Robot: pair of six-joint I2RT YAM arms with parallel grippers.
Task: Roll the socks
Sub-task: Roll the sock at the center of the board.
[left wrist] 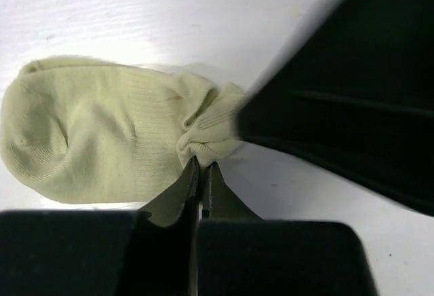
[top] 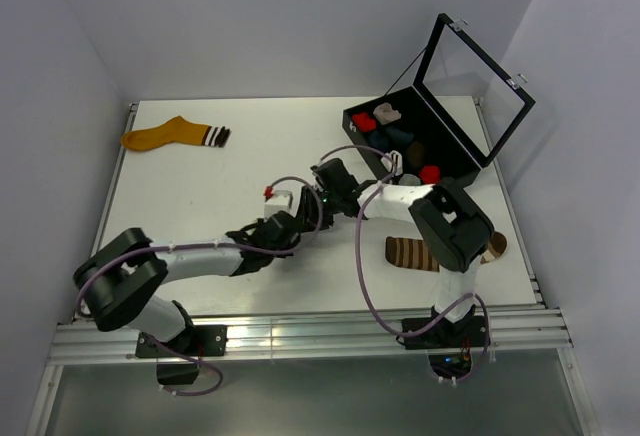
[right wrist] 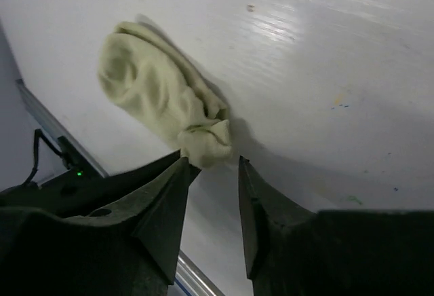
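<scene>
Judging by the rolled socks in the box, we are partway: our left gripper pinches the cream sock mid-table by its bunched end, our right gripper stands released beside it, while the brown sock and mustard sock lie flat, unrolled

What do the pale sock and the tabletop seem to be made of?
The pale sock: soft matte knit, likely cotton blend; fine ribbing and bunched folds show. The tabletop: hard white board, slightly glossy, perhaps painted or laminated; light streaks reflect off it.
</scene>
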